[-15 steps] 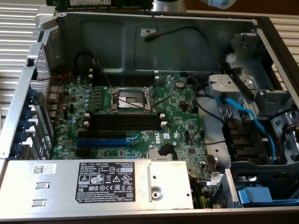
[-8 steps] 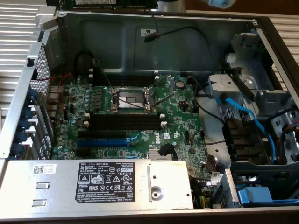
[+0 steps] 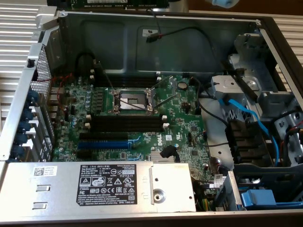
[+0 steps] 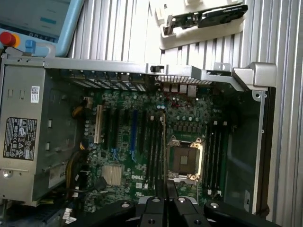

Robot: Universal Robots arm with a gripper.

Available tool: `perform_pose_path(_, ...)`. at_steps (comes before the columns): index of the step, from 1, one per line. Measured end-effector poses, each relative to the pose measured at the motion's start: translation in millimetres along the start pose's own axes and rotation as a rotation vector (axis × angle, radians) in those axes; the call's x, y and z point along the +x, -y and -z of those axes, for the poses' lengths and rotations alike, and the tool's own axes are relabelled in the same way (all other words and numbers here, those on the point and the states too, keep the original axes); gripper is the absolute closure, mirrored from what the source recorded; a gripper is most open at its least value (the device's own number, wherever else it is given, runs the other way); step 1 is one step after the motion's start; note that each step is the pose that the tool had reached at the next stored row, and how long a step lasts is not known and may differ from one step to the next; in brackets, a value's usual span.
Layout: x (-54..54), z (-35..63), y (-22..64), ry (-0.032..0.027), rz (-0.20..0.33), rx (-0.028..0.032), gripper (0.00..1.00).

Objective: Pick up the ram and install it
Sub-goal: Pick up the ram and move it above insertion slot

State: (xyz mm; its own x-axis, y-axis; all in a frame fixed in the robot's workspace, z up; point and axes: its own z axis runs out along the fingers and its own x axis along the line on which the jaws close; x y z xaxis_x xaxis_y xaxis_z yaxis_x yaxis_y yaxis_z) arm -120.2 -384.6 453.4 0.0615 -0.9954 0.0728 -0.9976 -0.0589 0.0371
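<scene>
The ram, a long thin green board with a white label, hangs at the exterior view's upper edge, above the far wall of the open computer case. In the wrist view the ram shows edge-on as a thin strip running out from between the fingers. My gripper is shut on it, high over the green motherboard. The ram lines up roughly along the black memory slots beside the CPU socket. Those slots lie bare in front of the socket.
A blue expansion slot lies beside the memory slots. The grey power supply fills the near corner, and blue cables with a drive cage sit at the exterior view's right. Outside the case are a white holder and a pendant with a red button.
</scene>
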Motion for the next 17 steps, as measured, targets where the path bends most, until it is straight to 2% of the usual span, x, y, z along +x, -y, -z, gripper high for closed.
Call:
perform_pose_path(3,-0.9,-0.6,3.2,0.0007,-0.012,-0.0008,0.88)
perform_pose_path(9,-1.3,-5.5,4.4,0.0032,-0.073,-0.0053,0.88)
perform_pose_path(17,-1.6,-15.6,9.0,0.0123,-0.089,-0.0062,0.88)
